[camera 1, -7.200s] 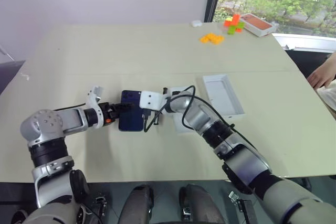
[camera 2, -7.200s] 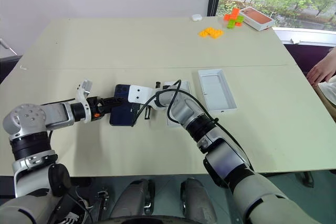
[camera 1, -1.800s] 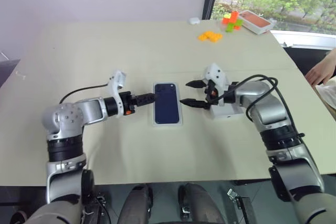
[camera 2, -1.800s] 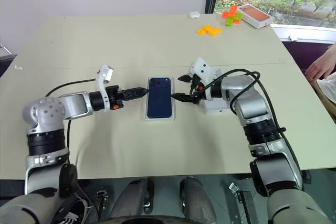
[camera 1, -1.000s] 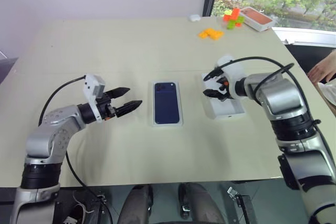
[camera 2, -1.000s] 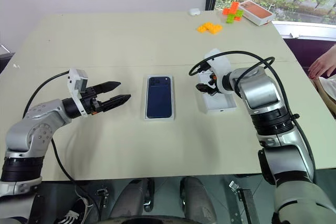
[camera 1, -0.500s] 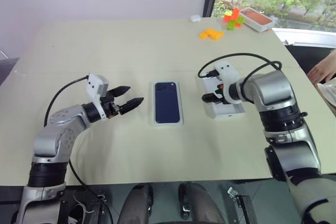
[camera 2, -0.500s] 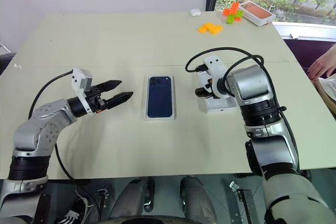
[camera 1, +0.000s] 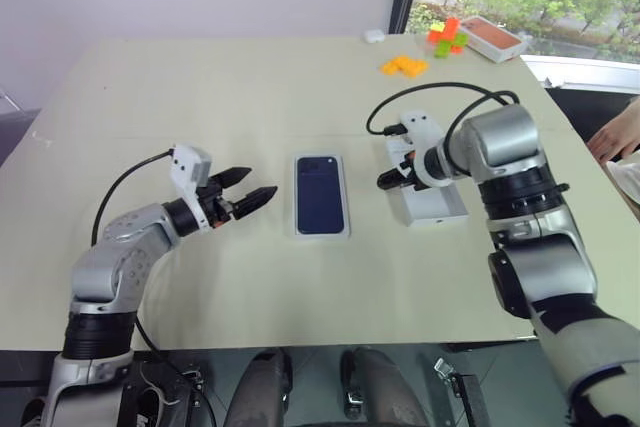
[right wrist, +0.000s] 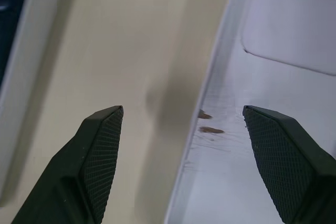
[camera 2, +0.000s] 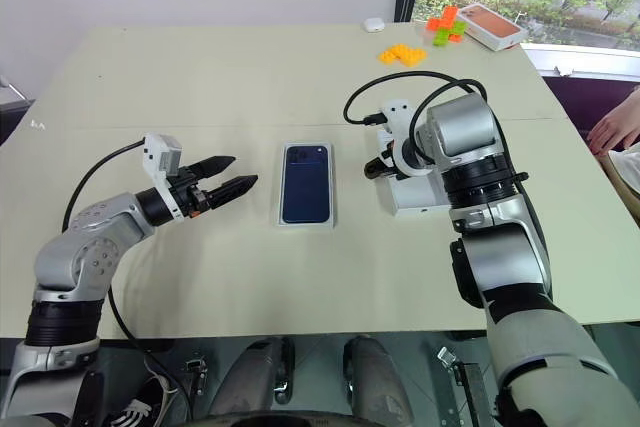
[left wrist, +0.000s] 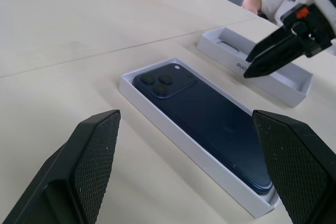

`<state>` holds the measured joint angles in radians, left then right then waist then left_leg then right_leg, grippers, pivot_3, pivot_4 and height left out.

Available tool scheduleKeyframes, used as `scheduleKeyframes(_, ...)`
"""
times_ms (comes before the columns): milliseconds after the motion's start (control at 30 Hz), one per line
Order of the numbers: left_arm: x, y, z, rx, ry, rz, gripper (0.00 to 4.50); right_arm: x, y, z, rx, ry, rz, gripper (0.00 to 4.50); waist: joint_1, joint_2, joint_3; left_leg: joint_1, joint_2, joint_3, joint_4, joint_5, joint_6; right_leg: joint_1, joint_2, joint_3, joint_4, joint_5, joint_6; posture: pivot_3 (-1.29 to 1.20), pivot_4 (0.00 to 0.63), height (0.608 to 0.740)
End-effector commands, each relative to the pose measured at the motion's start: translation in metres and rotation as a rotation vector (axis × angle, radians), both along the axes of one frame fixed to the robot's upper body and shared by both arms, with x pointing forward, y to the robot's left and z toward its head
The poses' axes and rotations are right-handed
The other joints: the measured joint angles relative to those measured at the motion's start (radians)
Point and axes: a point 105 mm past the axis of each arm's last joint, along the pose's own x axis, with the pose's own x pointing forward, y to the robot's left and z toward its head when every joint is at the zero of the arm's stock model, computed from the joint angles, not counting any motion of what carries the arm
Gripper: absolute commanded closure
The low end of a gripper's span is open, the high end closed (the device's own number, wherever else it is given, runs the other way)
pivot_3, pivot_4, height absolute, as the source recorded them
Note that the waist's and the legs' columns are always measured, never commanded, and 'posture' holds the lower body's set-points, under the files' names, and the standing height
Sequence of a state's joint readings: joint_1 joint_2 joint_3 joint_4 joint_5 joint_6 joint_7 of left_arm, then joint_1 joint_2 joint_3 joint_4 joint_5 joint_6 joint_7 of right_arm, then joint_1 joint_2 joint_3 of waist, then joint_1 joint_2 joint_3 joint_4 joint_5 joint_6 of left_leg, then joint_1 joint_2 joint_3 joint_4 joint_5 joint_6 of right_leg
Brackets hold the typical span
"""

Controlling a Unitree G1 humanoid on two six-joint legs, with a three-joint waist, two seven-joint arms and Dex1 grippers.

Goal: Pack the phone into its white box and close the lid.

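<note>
Phone [camera 1: 320,194] lying face-down in the white box [camera 1: 321,235] at the middle of the table [camera 1: 200,97], its camera patch at the far end; the packing step looks complete. Lid [camera 1: 430,209] resting open side up just to the right of the box, apart from it, so the closing step remains. Right gripper [camera 1: 392,173] poised over the lid's near-left edge, jaws apart and empty, one finger on each side of the lid's wall in the wrist view; a grasp of the lid appears to be the step in hand. Left gripper [camera 1: 252,199] held level to the left of the box, jaws apart, holding nothing and touching nothing.

Far right corner of the table: orange blocks [camera 1: 402,67], a cluster of orange and green blocks [camera 1: 446,35], and a second white tray with a reddish floor [camera 1: 494,39], all well clear. A person's hand [camera 1: 612,137] at the right edge. Nothing lies between lid and box.
</note>
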<state>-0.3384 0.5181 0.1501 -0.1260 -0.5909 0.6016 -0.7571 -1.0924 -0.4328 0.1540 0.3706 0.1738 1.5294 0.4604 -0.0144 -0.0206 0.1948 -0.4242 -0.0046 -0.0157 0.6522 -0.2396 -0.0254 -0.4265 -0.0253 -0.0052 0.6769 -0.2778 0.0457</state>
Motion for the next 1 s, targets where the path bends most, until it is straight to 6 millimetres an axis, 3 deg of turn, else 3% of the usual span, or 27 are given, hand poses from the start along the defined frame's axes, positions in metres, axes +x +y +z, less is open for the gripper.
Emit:
scheduleKeyframes(33,-0.001,-0.001,0.016,-0.014,-0.054,-0.006,0.28,0.009,-0.003,0.012,-0.059,-0.081,-0.003,0.65,-0.001,0.000,0.000,0.000,0.000,0.000,0.000,0.000,0.000,0.000,0.000,0.000,0.000,0.000,0.000,0.00,0.150,0.740)
scheduleKeyframes(200,-0.004,0.000,0.016,-0.021,-0.053,0.001,0.28,0.011,-0.003,0.006,-0.069,-0.084,-0.019,0.65,-0.003,0.000,0.000,0.001,0.000,0.000,0.000,0.000,0.000,0.000,0.000,0.000,0.002,0.000,0.000,0.00,0.150,0.740)
scheduleKeyframes(233,-0.004,-0.001,0.016,-0.021,-0.053,0.001,0.25,0.011,-0.002,0.004,-0.067,-0.082,-0.019,0.91,-0.003,0.000,0.000,0.001,0.000,0.000,0.000,0.000,0.000,0.000,0.000,0.000,0.002,0.000,0.000,0.00,0.150,0.740)
scheduleKeyframes(300,-0.004,-0.001,0.016,-0.023,-0.052,0.001,0.25,0.009,0.000,0.001,-0.069,-0.075,-0.015,1.53,-0.003,0.000,0.000,0.001,0.000,0.000,0.000,0.000,0.000,0.000,0.000,0.000,0.003,0.000,0.000,0.00,0.150,0.740)
scheduleKeyframes(433,-0.003,-0.001,0.017,-0.025,-0.053,0.005,0.25,0.006,0.003,-0.004,-0.072,-0.064,-0.008,3.60,-0.002,0.000,0.000,0.001,0.000,0.000,0.001,0.000,0.000,0.000,0.000,0.000,0.003,0.000,0.000,0.00,0.150,0.740)
scheduleKeyframes(500,-0.002,-0.001,0.020,-0.037,-0.050,0.006,0.25,0.006,0.003,-0.007,-0.075,-0.061,-0.011,4.43,-0.002,0.000,0.000,0.001,0.000,0.001,0.001,0.000,0.000,0.000,0.000,0.000,0.003,0.000,0.000,0.00,0.150,0.740)
scheduleKeyframes(733,0.001,0.003,0.022,-0.036,-0.055,0.024,0.25,0.012,0.004,0.005,-0.036,-0.098,-0.044,4.43,-0.003,0.000,0.000,0.001,0.000,0.001,0.002,0.001,0.001,0.000,0.000,0.000,0.005,0.000,0.000,0.00,0.150,0.740)
scheduleKeyframes(900,0.002,0.007,0.021,-0.038,-0.050,0.041,0.25,0.015,0.046,0.050,0.314,-0.153,0.034,4.43,-0.007,0.000,0.000,0.001,0.000,0.001,0.002,0.001,0.001,-0.001,0.000,0.001,0.005,0.000,0.000,0.00,0.150,0.740)
scheduleKeyframes(1000,0.004,0.009,0.022,-0.038,-0.051,0.050,0.25,0.020,0.043,0.058,0.377,-0.171,-0.007,4.43,-0.003,0.000,0.000,0.002,0.000,0.001,0.001,0.001,0.001,-0.001,0.001,0.001,0.005,0.000,0.000,0.00,0.150,0.740)
